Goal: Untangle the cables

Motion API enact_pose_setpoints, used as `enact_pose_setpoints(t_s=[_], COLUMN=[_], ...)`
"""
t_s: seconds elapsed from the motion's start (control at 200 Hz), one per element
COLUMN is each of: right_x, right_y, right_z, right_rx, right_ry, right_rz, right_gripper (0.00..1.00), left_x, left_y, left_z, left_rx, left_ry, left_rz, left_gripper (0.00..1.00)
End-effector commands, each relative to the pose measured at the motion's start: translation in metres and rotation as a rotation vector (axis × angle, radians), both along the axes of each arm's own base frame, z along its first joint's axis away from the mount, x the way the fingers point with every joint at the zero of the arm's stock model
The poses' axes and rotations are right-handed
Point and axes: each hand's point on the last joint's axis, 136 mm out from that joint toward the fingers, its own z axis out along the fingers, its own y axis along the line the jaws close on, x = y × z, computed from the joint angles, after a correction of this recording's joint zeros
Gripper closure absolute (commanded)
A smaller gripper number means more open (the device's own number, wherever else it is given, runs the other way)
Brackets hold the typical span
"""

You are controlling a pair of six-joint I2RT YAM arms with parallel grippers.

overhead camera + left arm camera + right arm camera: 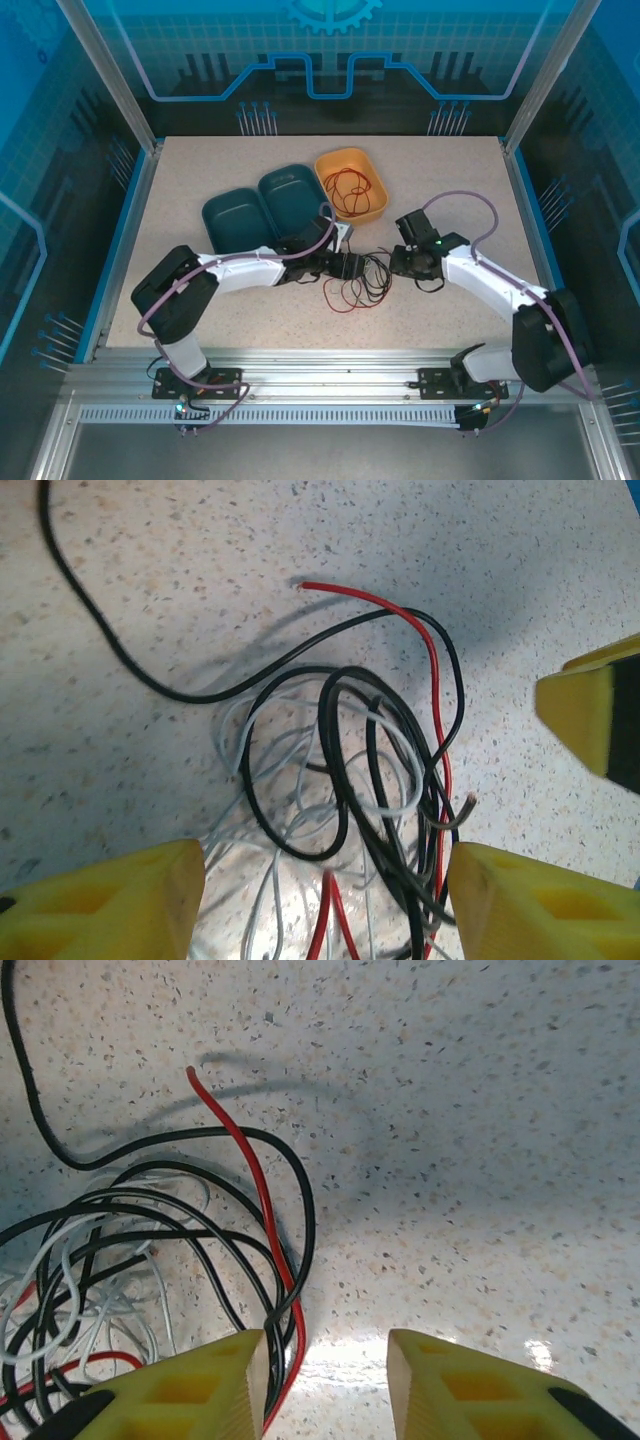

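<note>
Cables (340, 770) lie tangled between the parted fingers of the left gripper (325, 860), apparently ungripped. Right gripper (325, 1345) narrowly parted, empty; red wire (264, 1200) runs just beside its finger.

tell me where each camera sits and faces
top external: above and behind the bases, looking down on table, both arms, cables.
left wrist: on the left arm, facing down past left pincer at the cables.
right wrist: on the right arm, facing down past right pincer at their edge.
shared: both wrists see the red cable.
</note>
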Motion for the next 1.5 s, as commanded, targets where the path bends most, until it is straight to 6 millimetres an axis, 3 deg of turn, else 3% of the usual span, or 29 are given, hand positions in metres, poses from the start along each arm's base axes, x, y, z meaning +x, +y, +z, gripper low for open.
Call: enact_pose_setpoints(t_s=[0.0,0.405,0.68,0.861,1.261,1.491], right_x=[0.023,0.043,0.041,0.037,0.025,0.030], right_y=[0.010,0.026,0.019,0.017,0.006,0.010], right_z=[0.012,-0.008,-0.027,-0.030,-0.033,-0.040], right_rx=[0.029,0.024,-0.023,-0.029,-0.051,-0.048], right_ry=[-0.034,0.031,0.101,0.117,0.115,0.119], right_rz=[0.013,0.060,0.034,0.029,0.004,0.016], right_gripper=[0.65,0.75,0.77,0.76,0.74,0.75], left_x=[0.005,0.008,0.006,0.004,0.000,-0.004], left_y=[-0.014,-0.011,-0.009,-0.007,-0.008,-0.010], left_z=[0.004,-0.009,-0.012,-0.015,-0.018,-0.018], left_rx=[-0.040,-0.007,0.008,0.017,-0.003,-0.005], left_ry=[0.006,0.029,0.035,0.047,0.064,0.062], left_rz=[-0.009,0.020,0.012,0.013,0.012,0.003], left_gripper=[0.39,0.54,0.60,0.67,0.71,0.71])
